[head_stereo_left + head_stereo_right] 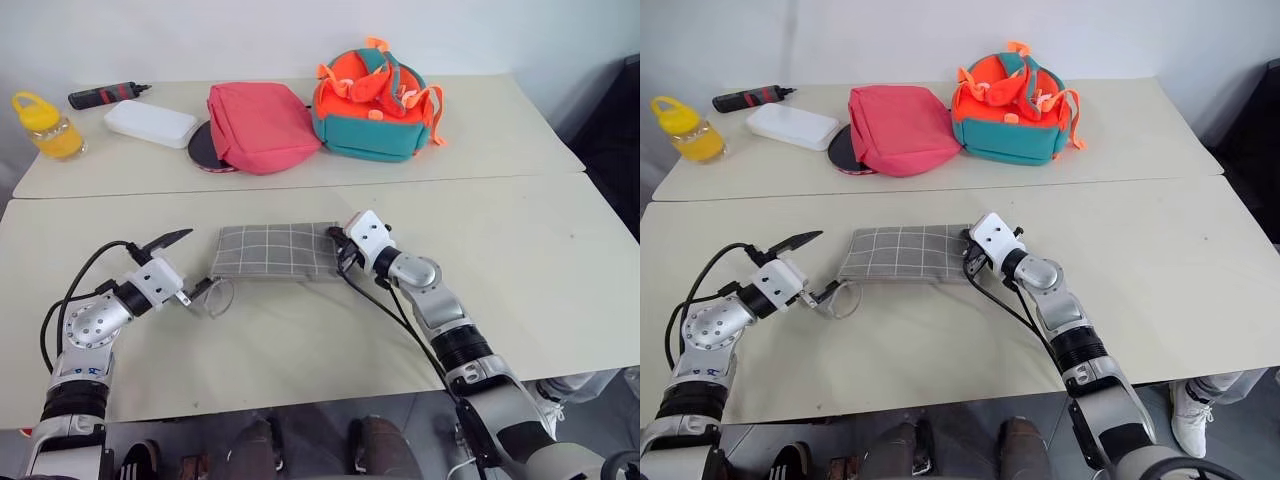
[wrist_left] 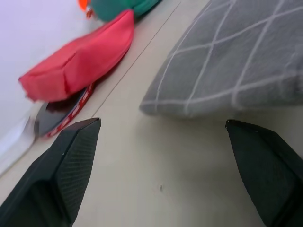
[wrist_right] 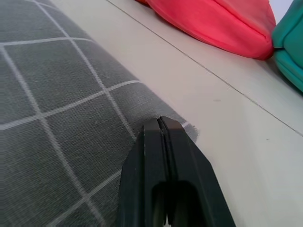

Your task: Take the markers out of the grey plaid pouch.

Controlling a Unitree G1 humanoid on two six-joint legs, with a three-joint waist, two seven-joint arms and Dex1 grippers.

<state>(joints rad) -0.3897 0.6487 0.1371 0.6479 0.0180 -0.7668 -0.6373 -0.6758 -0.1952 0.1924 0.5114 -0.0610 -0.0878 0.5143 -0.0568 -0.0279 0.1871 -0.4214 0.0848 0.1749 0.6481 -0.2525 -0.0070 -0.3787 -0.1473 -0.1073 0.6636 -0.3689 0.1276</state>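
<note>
The grey plaid pouch [image 1: 270,251] lies flat in the middle of the near table, zipped, and the markers are hidden. My right gripper [image 1: 341,250] is shut, its tips resting against the pouch's right end [image 3: 71,118]; no fabric shows between the fingers [image 3: 163,156]. My left gripper [image 1: 184,267] is open just off the pouch's left end, one finger raised and the other low beside a clear ring. In the left wrist view the pouch's corner [image 2: 222,66] lies beyond my spread left gripper [image 2: 163,146].
On the far table stand a pink-red bag [image 1: 260,125] over a black disc [image 1: 205,150], an orange and teal backpack [image 1: 375,100], a white box [image 1: 150,122], a yellow bottle [image 1: 45,125] and a black tool with a red band [image 1: 105,95].
</note>
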